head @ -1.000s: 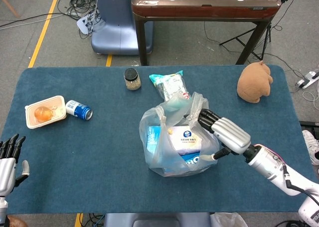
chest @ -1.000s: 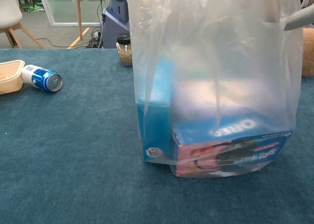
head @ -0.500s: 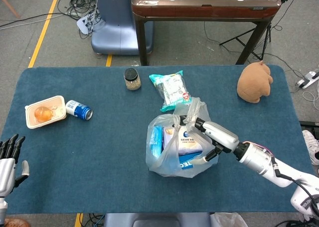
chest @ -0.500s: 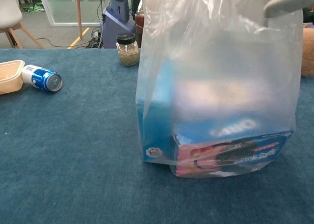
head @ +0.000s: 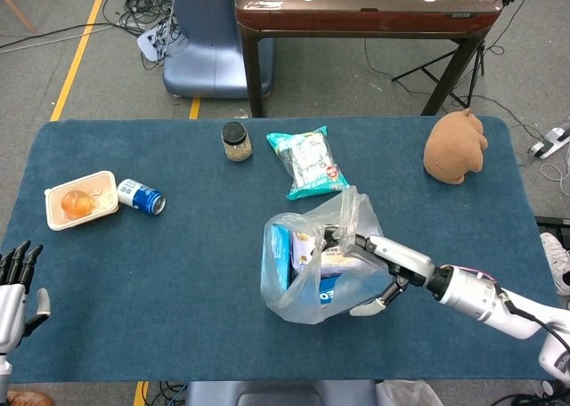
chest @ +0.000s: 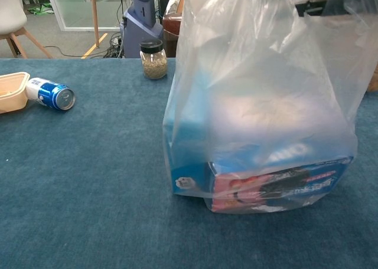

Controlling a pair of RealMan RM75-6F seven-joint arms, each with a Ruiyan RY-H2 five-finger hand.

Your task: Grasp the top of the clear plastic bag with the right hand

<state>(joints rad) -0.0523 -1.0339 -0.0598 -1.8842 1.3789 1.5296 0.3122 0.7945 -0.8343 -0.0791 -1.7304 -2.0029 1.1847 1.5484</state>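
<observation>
The clear plastic bag [head: 307, 281] stands on the blue table, right of centre, and fills the right half of the chest view [chest: 260, 104]. Inside it are a blue box [head: 278, 255] and an Oreo box [chest: 277, 180]. My right hand [head: 387, 262] reaches in from the right at the bag's mouth. Its fingers [head: 356, 243] lie stretched along the crumpled top, partly under the film. Its thumb [head: 368, 307] is spread well apart, outside the bag's right side, and nothing is visibly pinched. The chest view does not show this hand. My left hand [head: 13, 286] hangs with fingers apart at the table's near left corner.
A teal snack pack [head: 307, 161] lies just behind the bag, and a small jar [head: 236, 142] stands left of it. At the far right sits a brown plush toy [head: 455, 146]. On the left are a blue can [head: 141, 197] and a beige food container [head: 81, 199].
My right hand has shifted a little sideways and slightly up at the bag's mouth. The bag's top has dropped and crumpled, but its base stays put. The left hand has not moved.
</observation>
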